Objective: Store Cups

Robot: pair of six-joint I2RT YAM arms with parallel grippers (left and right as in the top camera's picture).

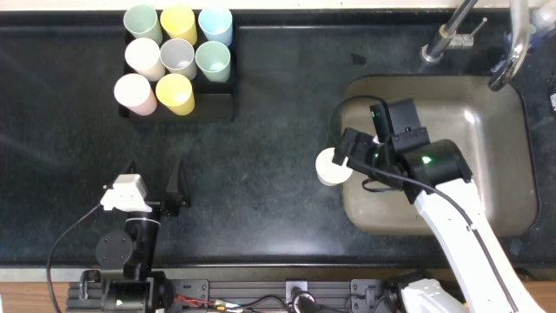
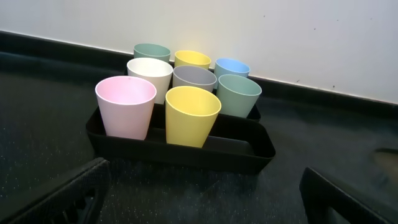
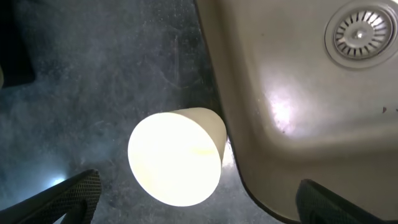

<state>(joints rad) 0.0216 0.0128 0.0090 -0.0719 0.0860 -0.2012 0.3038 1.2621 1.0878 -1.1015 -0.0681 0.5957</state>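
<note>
A cream cup (image 1: 333, 167) (image 3: 177, 158) sits on the dark counter right against the sink's left rim (image 1: 346, 187). My right gripper (image 1: 352, 155) (image 3: 205, 198) hangs above it, open, its fingers wide on either side and not touching the cup. A black tray (image 1: 217, 109) (image 2: 249, 155) at the back left holds several pastel cups, among them a pink cup (image 1: 135, 94) (image 2: 126, 107) and a yellow cup (image 1: 175, 93) (image 2: 191, 115) in front. The tray's front right corner is bare. My left gripper (image 1: 156, 174) (image 2: 205, 199) stands open, well short of the tray.
The steel sink (image 1: 452, 104) with its drain (image 3: 359, 34) fills the right side, and a faucet (image 1: 452, 30) stands behind it. The dark counter (image 1: 278, 130) stretches between tray and sink. A white wall (image 2: 280, 31) rises behind the tray.
</note>
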